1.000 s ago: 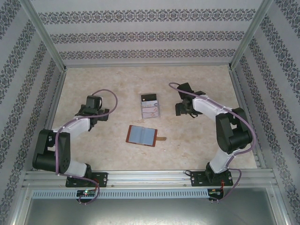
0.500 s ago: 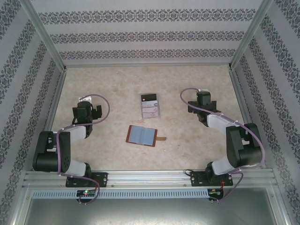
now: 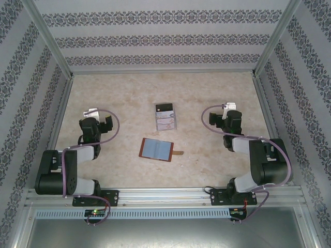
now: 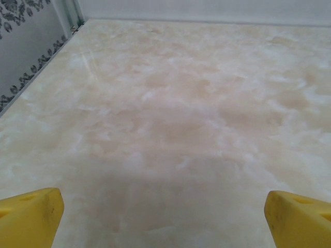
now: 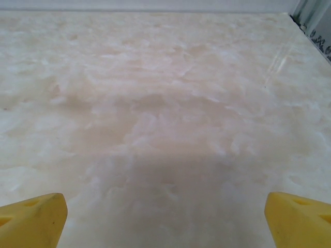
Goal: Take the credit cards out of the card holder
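Observation:
The card holder [image 3: 155,149], a brown wallet, lies open on the table's middle with its grey-blue inside up and its strap tab [image 3: 178,152] pointing right. Behind it the credit cards sit in a clear rack [image 3: 165,117]: a dark card [image 3: 164,108] at the back, pale ones [image 3: 166,123] in front. My left gripper [image 3: 93,112] hangs far left of the wallet, my right gripper [image 3: 229,108] far right of the rack. In the wrist views the left gripper [image 4: 165,222] and right gripper [image 5: 165,222] stand open, yellow fingertips [image 4: 28,217] [image 5: 297,219] wide apart over bare table.
The marbled beige table [image 3: 129,93] is boxed in by patterned walls [image 3: 155,39] at the back and both sides. An aluminium rail [image 3: 165,196] runs along the near edge where both arm bases are bolted.
Both arms have pulled back from the middle toward their own sides. The right gripper has swung away from the rack, and the left one has drawn left. Wallet and rack have not moved.

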